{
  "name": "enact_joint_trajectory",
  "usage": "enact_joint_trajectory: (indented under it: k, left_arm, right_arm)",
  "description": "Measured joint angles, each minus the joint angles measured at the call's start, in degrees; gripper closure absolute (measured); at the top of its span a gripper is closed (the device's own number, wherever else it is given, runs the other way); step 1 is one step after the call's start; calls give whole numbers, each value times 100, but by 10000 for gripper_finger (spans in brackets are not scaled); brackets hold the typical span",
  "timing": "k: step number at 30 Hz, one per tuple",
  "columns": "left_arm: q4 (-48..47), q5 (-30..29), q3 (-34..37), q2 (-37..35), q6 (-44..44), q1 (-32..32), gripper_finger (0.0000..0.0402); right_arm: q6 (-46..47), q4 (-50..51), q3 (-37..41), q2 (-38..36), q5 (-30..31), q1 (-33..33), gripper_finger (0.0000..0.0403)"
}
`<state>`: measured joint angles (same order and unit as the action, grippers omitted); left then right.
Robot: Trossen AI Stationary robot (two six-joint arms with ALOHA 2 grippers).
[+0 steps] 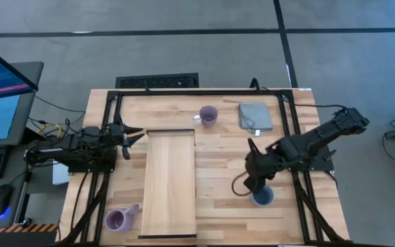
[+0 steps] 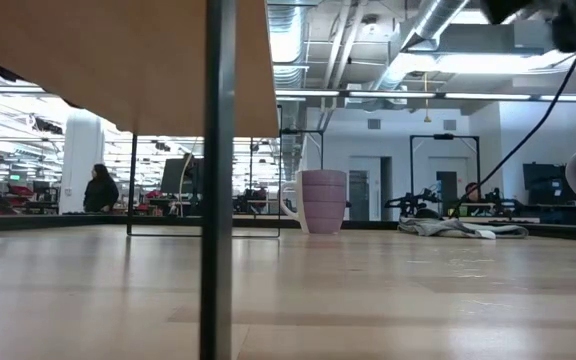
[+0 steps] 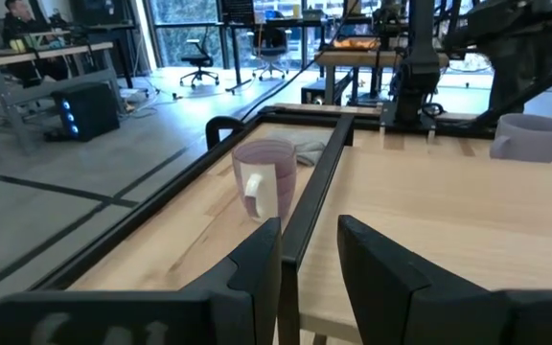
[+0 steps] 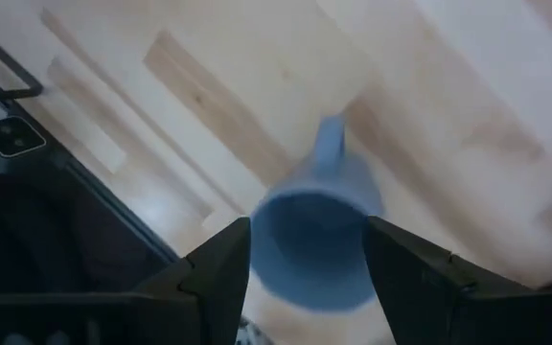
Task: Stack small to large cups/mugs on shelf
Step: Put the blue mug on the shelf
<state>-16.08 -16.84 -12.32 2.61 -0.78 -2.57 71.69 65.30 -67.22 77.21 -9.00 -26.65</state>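
Note:
The pale wood shelf [image 1: 170, 182] stands left of the table's middle, running front to back. A blue-grey mug [image 1: 263, 197] stands upright on the table at the near right. My right gripper [image 1: 255, 184] hangs over it, pointing down and open. In the right wrist view its fingers [image 4: 220, 276] stand on either side of the mug [image 4: 314, 230], with no touch showing. One purple mug [image 1: 208, 115] stands at the far middle, and another [image 1: 118, 219] at the near left. My left gripper [image 1: 133, 134] is open and empty, left of the shelf's far end.
A folded grey cloth [image 1: 254, 116] lies at the far right. A black frame rail [image 1: 197, 91] runs around the tabletop. In the low view the shelf [image 2: 118, 60] spans overhead on a dark leg [image 2: 218, 180]. A person [image 2: 99, 188] sits far off in the room.

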Motion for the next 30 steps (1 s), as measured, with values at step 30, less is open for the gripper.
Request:
enact_joint_trajectory:
  k: [30]
  left_arm:
    - [-93,0,0,0,-13,1,303]
  right_arm:
    - [2448,683,3,1186,852,-1411,178]
